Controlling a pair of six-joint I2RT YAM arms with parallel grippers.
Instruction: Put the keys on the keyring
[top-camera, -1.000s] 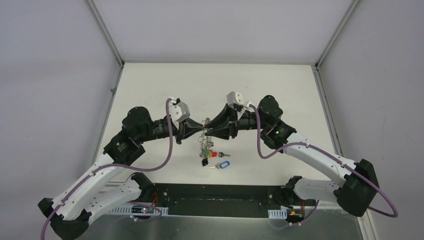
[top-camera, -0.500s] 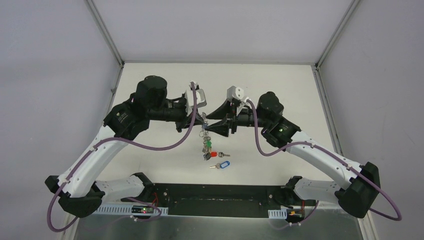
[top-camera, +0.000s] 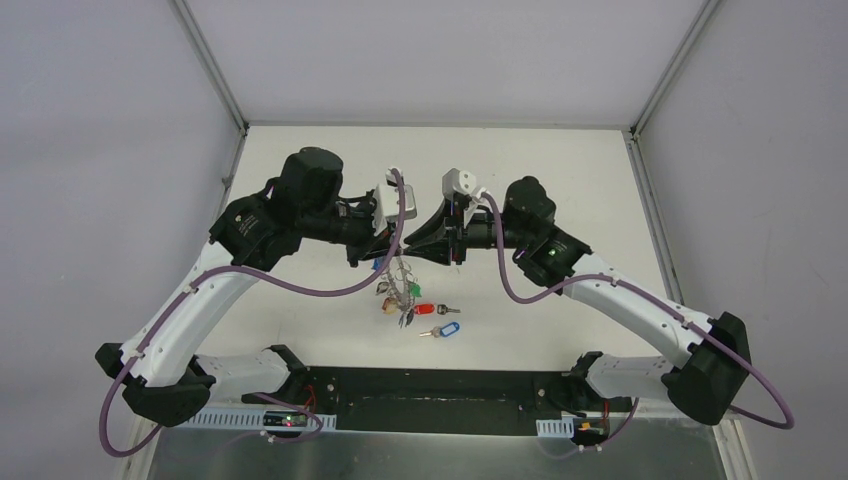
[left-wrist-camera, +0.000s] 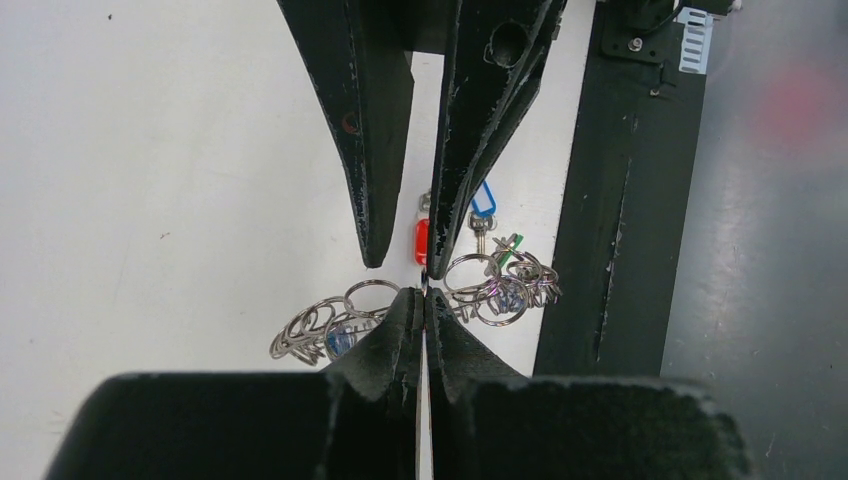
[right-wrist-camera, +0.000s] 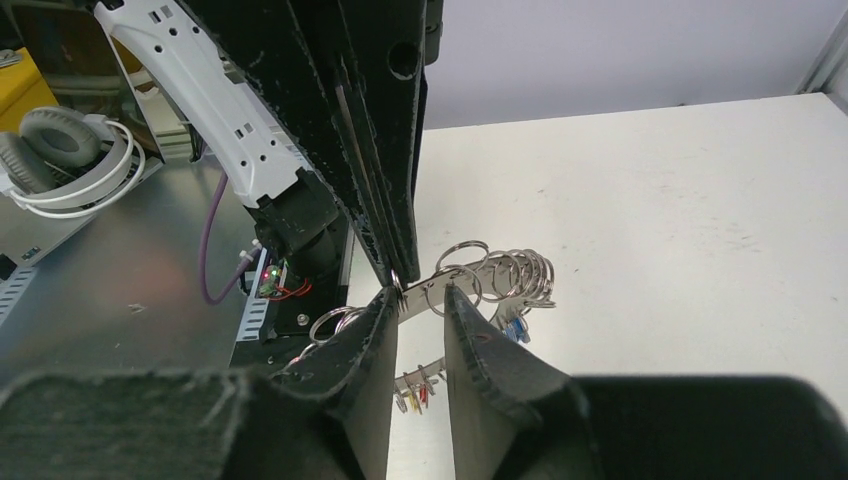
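Observation:
The keyring (top-camera: 400, 290) hangs above the table's middle, its wire loops (left-wrist-camera: 500, 290) and coloured tags dangling. My left gripper (top-camera: 388, 255) is shut on its thin grey plate, seen edge-on between the tips (left-wrist-camera: 422, 297). My right gripper (top-camera: 412, 252) faces it tip to tip, jaws a little apart (right-wrist-camera: 420, 292). One of its fingers touches the ring's band (right-wrist-camera: 500, 272) and the other stands off it. The red-tagged key (top-camera: 425, 309) and the blue-tagged key (top-camera: 447, 328) lie loose on the table below, also visible as a red tag (left-wrist-camera: 421, 240) and a blue tag (left-wrist-camera: 484, 198).
The black base rail (top-camera: 450, 400) runs along the near edge, just in front of the two keys. Grey walls with metal posts (top-camera: 210, 70) close in the white table. Headphones (right-wrist-camera: 60, 160) lie on the metal bench beyond the table.
The left arm has lifted its elbow and turned its wrist, turning the keyring with it. The right gripper opened wider, narrowed again and shifted left.

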